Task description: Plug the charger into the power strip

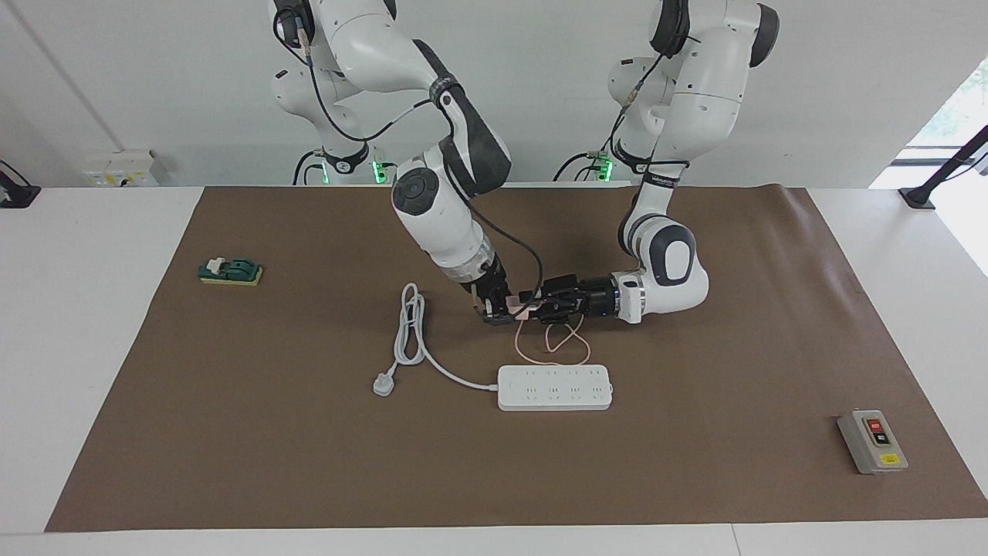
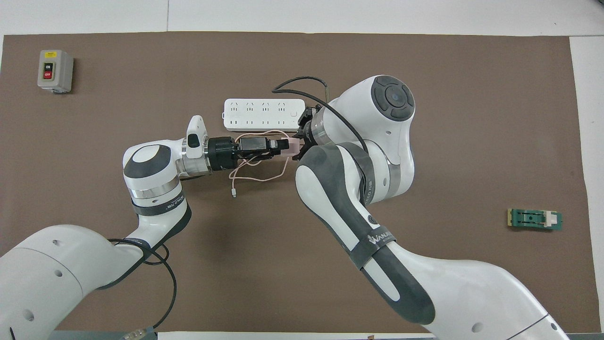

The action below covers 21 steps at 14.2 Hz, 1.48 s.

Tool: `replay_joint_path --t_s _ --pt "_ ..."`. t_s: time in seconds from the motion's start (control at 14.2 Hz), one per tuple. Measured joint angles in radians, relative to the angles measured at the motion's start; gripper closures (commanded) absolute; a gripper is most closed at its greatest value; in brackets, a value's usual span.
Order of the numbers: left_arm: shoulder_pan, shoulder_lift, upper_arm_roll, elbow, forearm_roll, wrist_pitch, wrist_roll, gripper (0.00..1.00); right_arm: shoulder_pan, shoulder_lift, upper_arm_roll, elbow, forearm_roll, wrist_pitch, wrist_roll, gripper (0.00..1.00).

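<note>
The pale-pink charger (image 1: 518,311) is held in the air between my two grippers, over the mat nearer to the robots than the power strip (image 1: 554,388). It shows in the overhead view too (image 2: 294,147). My left gripper (image 1: 532,307) lies level and is closing on the charger. My right gripper (image 1: 500,313) points down and meets the charger's other end. The thin pink cable (image 1: 552,347) hangs in loops onto the mat, its free end lying loose (image 2: 233,192). The power strip (image 2: 263,114) lies flat with its sockets up.
The strip's thick white cord (image 1: 409,332) runs toward the right arm's end and stops at a grey-white plug (image 1: 384,384). A grey box with red and black buttons (image 1: 872,442) sits toward the left arm's end. A green and yellow block (image 1: 230,272) lies toward the right arm's end.
</note>
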Motion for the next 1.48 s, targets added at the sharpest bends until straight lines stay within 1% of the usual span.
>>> replay_joint_path --t_s 0.35,0.42,0.49,0.56,1.2,1.34,1.48 --pt "0.002 0.003 0.004 0.001 0.010 -0.002 0.007 1.00 0.000 -0.001 0.001 0.002 0.000 0.000 0.000 1.00" --pt "0.002 0.003 0.004 0.002 0.010 -0.003 0.007 1.00 0.000 -0.002 0.001 0.003 0.000 0.000 0.000 0.70" --pt "0.003 0.003 0.004 0.003 0.011 -0.003 0.007 1.00 0.000 -0.002 0.001 0.004 0.000 0.000 0.001 0.15" --pt "0.003 0.003 0.003 0.003 0.011 -0.003 0.007 1.00 0.000 -0.002 0.001 0.004 0.000 0.000 0.001 0.00" --pt "0.029 -0.009 0.010 0.026 0.011 -0.010 0.009 1.00 -0.027 -0.020 -0.015 -0.001 -0.006 -0.016 0.000 0.00" --pt "0.029 -0.035 0.012 0.032 0.033 -0.002 -0.040 1.00 -0.050 -0.035 -0.017 -0.003 -0.021 -0.033 -0.048 0.00" --pt "0.030 -0.082 0.015 0.043 0.091 0.030 -0.133 1.00 -0.083 -0.059 -0.019 -0.004 -0.040 -0.078 -0.137 0.00"
